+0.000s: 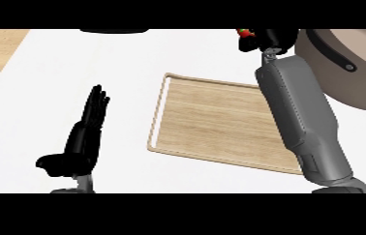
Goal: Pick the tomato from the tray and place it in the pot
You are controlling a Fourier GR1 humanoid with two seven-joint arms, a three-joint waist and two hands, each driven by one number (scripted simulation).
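A wooden tray [214, 123] with a pale rim lies in the middle of the white counter, and nothing shows on it. My right hand [268, 38] is beyond the tray's far right corner, near the top of the view, curled round the red tomato [245, 33], of which only a small red and green part shows at the hand's left side. The pot [336, 50], large and grey-brown with a dark handle, sits at the upper right, just right of that hand. My left hand [85, 132] rests open at the lower left, fingers straight and pointing up.
A dark round object [114, 30] is cut off by the top edge at the upper left. A wooden strip [10, 43] borders the counter's far left. My right forearm [300, 118] crosses the tray's right side.
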